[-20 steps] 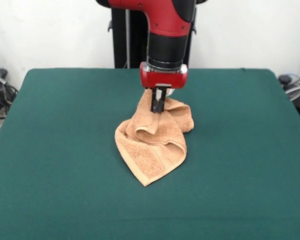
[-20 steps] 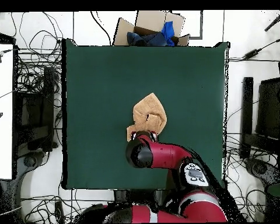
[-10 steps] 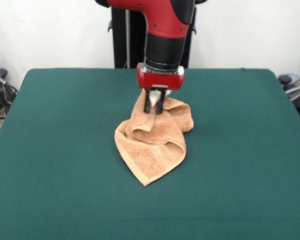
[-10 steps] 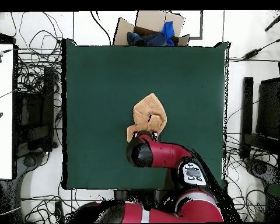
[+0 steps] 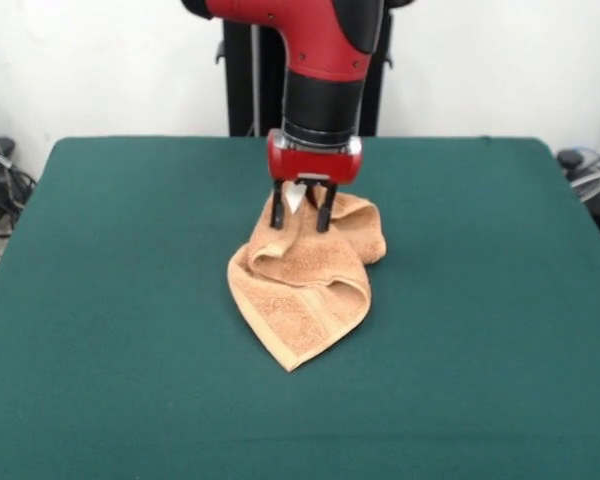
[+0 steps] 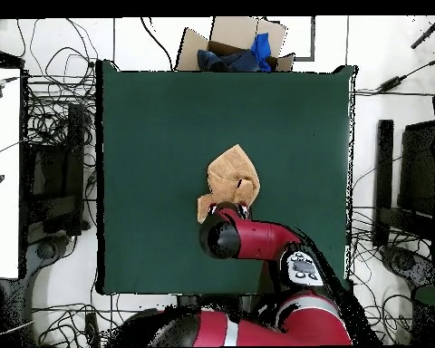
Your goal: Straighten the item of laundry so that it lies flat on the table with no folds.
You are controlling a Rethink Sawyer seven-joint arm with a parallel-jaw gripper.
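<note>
The tan terry towel (image 5: pixel 300 290) lies crumpled and folded over itself near the middle of the dark green table (image 5: pixel 100 300), one pointed corner toward the front edge. My gripper (image 5: pixel 300 216) stands open at the towel's far end, its two black fingers (image 5: pixel 277 213) spread apart with a raised fold and a small white tag between them. In the overhead view the towel (image 6: pixel 232 175) sits on the table (image 6: pixel 149 136) just above the red arm's wrist, which hides the gripper.
A cardboard box (image 6: pixel 230 45) with blue cloth sits off the table's far edge in the overhead view. Cables and equipment lie on the floor at both sides. Green surface stretches wide around the towel.
The gripper's fingers have spread from shut to open over the towel's raised fold, and the wrist has shifted slightly left. The towel has settled a little lower.
</note>
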